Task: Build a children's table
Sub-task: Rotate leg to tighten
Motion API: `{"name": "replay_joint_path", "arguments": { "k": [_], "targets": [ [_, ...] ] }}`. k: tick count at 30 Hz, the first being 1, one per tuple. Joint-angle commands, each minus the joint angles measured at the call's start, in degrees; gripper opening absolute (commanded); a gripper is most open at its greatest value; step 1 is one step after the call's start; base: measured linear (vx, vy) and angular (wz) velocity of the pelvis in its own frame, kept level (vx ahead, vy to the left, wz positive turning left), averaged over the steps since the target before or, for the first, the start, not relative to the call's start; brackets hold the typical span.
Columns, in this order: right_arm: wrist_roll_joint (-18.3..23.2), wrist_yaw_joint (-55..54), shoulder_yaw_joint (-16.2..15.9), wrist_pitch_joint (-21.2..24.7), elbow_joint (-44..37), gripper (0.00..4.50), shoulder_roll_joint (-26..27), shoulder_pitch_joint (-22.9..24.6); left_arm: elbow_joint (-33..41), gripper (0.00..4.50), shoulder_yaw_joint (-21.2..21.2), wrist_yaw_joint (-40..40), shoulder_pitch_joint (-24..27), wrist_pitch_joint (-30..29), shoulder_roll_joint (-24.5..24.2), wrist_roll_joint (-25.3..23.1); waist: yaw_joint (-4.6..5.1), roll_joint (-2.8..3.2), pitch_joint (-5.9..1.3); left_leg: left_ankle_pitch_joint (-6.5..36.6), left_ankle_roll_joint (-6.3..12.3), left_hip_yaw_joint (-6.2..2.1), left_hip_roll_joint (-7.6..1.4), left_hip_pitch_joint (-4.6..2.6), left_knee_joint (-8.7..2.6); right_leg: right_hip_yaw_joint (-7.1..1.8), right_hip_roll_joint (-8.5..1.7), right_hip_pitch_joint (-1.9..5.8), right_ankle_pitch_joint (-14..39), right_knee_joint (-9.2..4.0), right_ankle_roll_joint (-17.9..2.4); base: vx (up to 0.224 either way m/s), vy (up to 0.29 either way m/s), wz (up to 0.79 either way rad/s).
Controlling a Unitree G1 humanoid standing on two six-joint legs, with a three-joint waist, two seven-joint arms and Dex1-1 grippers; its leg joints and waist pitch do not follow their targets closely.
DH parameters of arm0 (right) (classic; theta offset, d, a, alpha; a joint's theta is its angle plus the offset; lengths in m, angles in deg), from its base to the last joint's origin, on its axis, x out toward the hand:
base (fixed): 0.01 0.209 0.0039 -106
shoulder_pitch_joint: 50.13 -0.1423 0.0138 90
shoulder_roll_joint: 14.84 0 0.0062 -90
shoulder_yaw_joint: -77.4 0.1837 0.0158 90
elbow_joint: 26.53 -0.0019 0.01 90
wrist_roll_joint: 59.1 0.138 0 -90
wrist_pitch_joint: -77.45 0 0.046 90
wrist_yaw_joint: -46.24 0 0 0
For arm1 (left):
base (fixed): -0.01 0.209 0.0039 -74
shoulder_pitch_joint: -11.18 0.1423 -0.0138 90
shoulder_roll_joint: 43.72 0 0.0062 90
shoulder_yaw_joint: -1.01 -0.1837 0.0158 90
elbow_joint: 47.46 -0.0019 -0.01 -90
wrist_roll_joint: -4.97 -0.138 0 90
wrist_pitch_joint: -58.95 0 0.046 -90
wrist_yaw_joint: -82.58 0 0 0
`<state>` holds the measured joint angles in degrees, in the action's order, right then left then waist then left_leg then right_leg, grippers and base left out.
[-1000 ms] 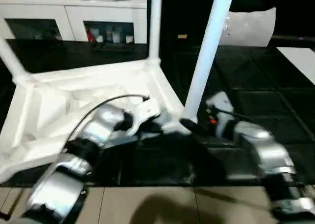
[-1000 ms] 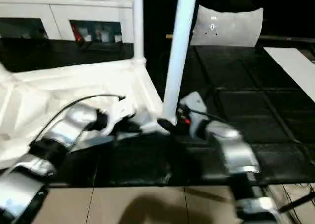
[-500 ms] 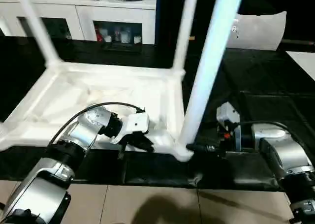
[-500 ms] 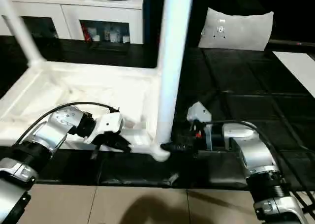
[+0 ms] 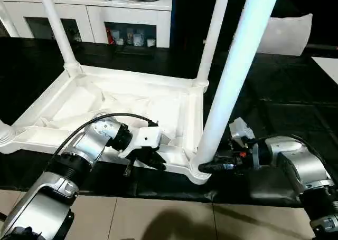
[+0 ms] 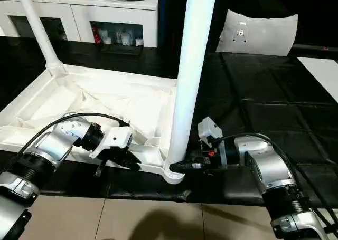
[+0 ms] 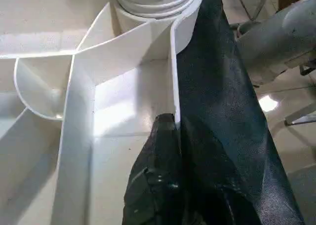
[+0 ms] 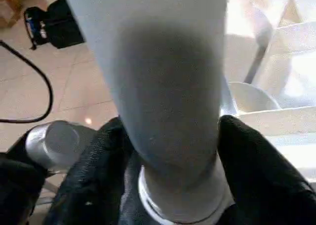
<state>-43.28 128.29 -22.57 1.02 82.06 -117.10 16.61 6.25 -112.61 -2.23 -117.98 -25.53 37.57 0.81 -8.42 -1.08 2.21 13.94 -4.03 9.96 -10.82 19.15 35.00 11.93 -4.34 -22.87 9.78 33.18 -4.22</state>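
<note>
The children's table top lies upside down on the black mat, ribbed underside up. Legs stand in its sockets: the near right leg, the far right leg and the far left leg. My left gripper is shut on the thin near rim of the top, close to the near right socket. My right gripper reaches in from the right at the foot of the near right leg. In the right wrist view its black fingers press both sides of that leg.
White cabinets with glass doors stand at the back. A grey-white panel with small holes leans at the back right, and a white sheet lies at the right edge. Tan floor tiles run in front of the mat.
The view has shifted and the table top has swung round to lie level on the mat. My right gripper's fingers have closed in on the near right leg. The left grip is unchanged.
</note>
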Motion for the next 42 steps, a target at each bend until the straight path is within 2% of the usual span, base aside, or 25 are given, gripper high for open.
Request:
{"name": "replay_joint_path", "arguments": {
  "k": [1, 6, 10, 13, 16, 19, 21, 22, 24, 25, 26, 29, 31, 32, 33, 35, 38, 42],
  "targets": [
    [0.55, 1.02, -0.79, 0.24, -0.04, 2.35, -0.6, -0.57, 1.84, 0.0, -1.32, -1.75, -0.52, 1.58, 0.2, -0.08, 0.24, -0.23, -4.18, -1.5, 4.82, -1.2, -3.59, 0.58, -3.41, -5.1, -5.97, 4.4, 14.32, -4.02, 2.58, 0.0, 0.0, 0.0],
    [0.73, 1.3, -0.74, 0.54, -0.49, 2.08, -0.4, -0.4, 1.75, 0.0, -1.18, -1.12, -0.55, 1.3, 0.19, -0.23, 0.22, -0.33, -4.14, -0.92, 4.48, -1.09, -3.43, 0.58, -3.42, -5.07, -5.93, 4.43, 15.44, -4.19, 2.99, 0.0, 0.0, 0.0],
    [2.12, -0.35, 0.13, 3.01, -1.85, 1.99, 0.51, 0.03, 1.3, 0.0, -0.87, 0.59, -0.85, -0.01, 0.55, -0.76, 0.24, -0.38, -4.13, -1.2, 4.5, -1.19, -3.52, 0.55, -3.45, -5.01, -5.79, 4.4, 15.24, -4.17, 3.54, 0.0, 0.0, 0.0],
    [2.66, -4.52, 0.82, 6.85, -3.78, 1.99, 1.85, 0.35, 0.39, 0.0, 0.08, 3.87, -1.85, -3.31, 2.05, -1.12, 0.35, -0.35, -3.94, 0.03, 3.68, -1.11, -3.35, 0.41, -3.55, -4.84, -5.79, 4.35, 17.9, -4.78, 4.31, 0.0, 0.0, 0.0],
    [1.74, -8.82, 1.25, 8.07, -4.23, 1.99, 3.33, 0.45, -0.63, 0.0, 0.9, 7.29, -2.99, -6.27, 3.58, -1.56, 0.54, -0.4, -3.79, 1.13, 2.82, -1.02, -3.03, 0.1, -3.62, -4.61, -5.7, 4.16, 20.71, -5.44, 5.28, 0.0, 0.0, 0.0],
    [-2.81, -20.03, 1.86, 10.44, -3.94, 1.99, 6.56, -0.19, -3.47, 0.0, 2.45, 14.66, -5.16, -9.65, 6.81, -2.22, 0.91, -0.38, -3.81, 1.33, 2.31, -1.04, -2.81, 0.21, -3.56, -4.4, -5.58, 4.16, 21.44, -5.72, 6.32, 0.0, 0.0, 0.0],
    [-5.77, -30.39, 3.59, 13.62, -2.46, 1.99, 9.88, -1.53, -5.2, 0.0, 4.41, 20.1, -6.7, -13.05, 9.59, -1.44, 1.24, -0.47, -3.87, 1.03, 1.76, -1.13, -2.75, 0.31, -3.58, -4.24, -5.5, 4.21, 21.15, -5.72, 6.46, 0.0, 0.0, 0.0],
    [-7.05, -36.81, 5.01, 15.69, -1.8, 1.99, 12.04, -2.39, -6.02, 0.0, 5.75, 23.63, -7.7, -15.29, 11.37, -0.88, 1.92, -0.48, -4.09, 0.24, 1.16, -1.5, -2.97, 0.62, -3.62, -4.27, -5.85, 4.6, 19.84, -5.39, 6.2, 0.0, 0.0, 0.0],
    [-7.46, -38.95, 5.44, 16.31, -1.67, 1.96, 12.76, -2.69, -6.37, 0.0, 6.18, 25.0, -8.09, -15.99, 11.98, -0.8, 2.25, -0.4, -4.21, -0.33, 1.39, -1.52, -2.98, 0.49, -3.52, -4.44, -5.93, 4.37, 18.48, -5.17, 5.42, 0.0, 0.0, 0.0],
    [-8.85, -44.43, 6.09, 17.33, -1.5, 1.95, 14.71, -3.56, -7.8, 0.0, 7.23, 29.15, -9.27, -17.23, 13.58, -0.92, 2.51, -0.47, -4.32, -1.49, 2.06, -1.59, -3.05, 0.75, -3.51, -4.69, -6.08, 4.62, 16.31, -4.76, 4.56, 0.0, 0.0, 0.0],
    [-9.7, -47.59, 6.34, 17.77, -1.33, 1.95, 16.03, -4.23, -8.95, 0.0, 7.89, 32.0, -10.08, -17.58, 14.59, -1.11, 2.79, -0.02, -4.49, -3.14, 2.55, -1.67, -3.06, 0.91, -3.34, -4.84, -6.0, 4.55, 13.5, -4.32, 3.54, 0.0, 0.0, 0.0],
    [-10.16, -53.23, 7.52, 18.82, -0.74, 1.95, 19.5, -5.69, -10.87, 0.0, 9.16, 37.4, -11.43, -17.5, 16.66, -1.67, 2.95, -0.24, -4.79, -6.0, 4.05, -1.75, -3.13, 1.09, -3.12, -5.16, -6.19, 4.7, 7.83, -3.24, 1.15, 0.0, 0.0, 0.0],
    [-10.46, -56.88, 8.71, 18.75, -0.33, 1.95, 22.03, -6.5, -11.55, 0.0, 9.76, 39.57, -12.02, -17.33, 17.86, -1.99, 3.05, -0.08, -4.72, -7.49, 5.73, -1.73, -3.56, 0.96, -3.1, -5.44, -6.5, 4.51, 4.84, -2.76, -1.41, 0.0, 0.0, 0.0],
    [-10.46, -56.88, 8.71, 18.75, -0.33, 1.95, 22.03, -6.5, -11.55, 0.0, 9.76, 39.57, -12.02, -17.33, 17.86, -1.99, 3.05, -0.04, -4.68, -7.51, 5.87, -1.75, -3.64, 0.86, -3.12, -5.42, -6.53, 4.48, 4.85, -2.76, -1.8, 0.0, 0.0, 0.0],
    [-10.71, -57.92, 8.96, 18.2, -0.29, 2.48, 22.42, -6.57, -11.32, 0.0, 9.72, 39.45, -12.03, -17.68, 18.06, -2.01, 3.1, -0.19, -4.7, -7.51, 6.09, -1.72, -3.7, 0.75, -3.1, -5.47, -6.54, 4.49, 4.72, -2.73, -2.09, 0.0, 0.0, 0.0],
    [-11.34, -58.38, 8.57, 16.31, -0.02, 2.61, 22.37, -6.62, -10.62, 0.0, 9.4, 39.04, -11.81, -18.1, 18.05, -2.28, 3.14, -0.17, -4.55, -7.05, 6.34, -1.62, -3.85, 0.58, -3.15, -5.66, -6.77, 4.45, 4.99, -2.67, -3.25, 0.0, 0.0, 0.0],
    [-11.63, -56.97, 7.83, 14.77, -0.48, 2.97, 21.35, -5.8, -10.41, 0.0, 9.02, 37.95, -11.31, -17.3, 17.04, -2.5, 3.14, -0.13, -4.45, -6.29, 6.35, -1.54, -3.79, 0.56, -3.2, -5.74, -6.83, 4.53, 5.84, -2.83, -3.35, 0.0, 0.0, 0.0],
    [-11.33, -56.01, 8.71, 14.23, -1.3, 3.25, 20.15, -4.87, -10.28, 0.0, 8.56, 35.63, -10.49, -15.26, 15.73, -2.52, 3.16, -0.12, -4.47, -6.47, 6.71, -1.61, -3.9, 0.55, -3.19, -5.82, -6.83, 4.57, 5.26, -2.67, -3.32, 0.0, 0.0, 0.0]
  ]
}}
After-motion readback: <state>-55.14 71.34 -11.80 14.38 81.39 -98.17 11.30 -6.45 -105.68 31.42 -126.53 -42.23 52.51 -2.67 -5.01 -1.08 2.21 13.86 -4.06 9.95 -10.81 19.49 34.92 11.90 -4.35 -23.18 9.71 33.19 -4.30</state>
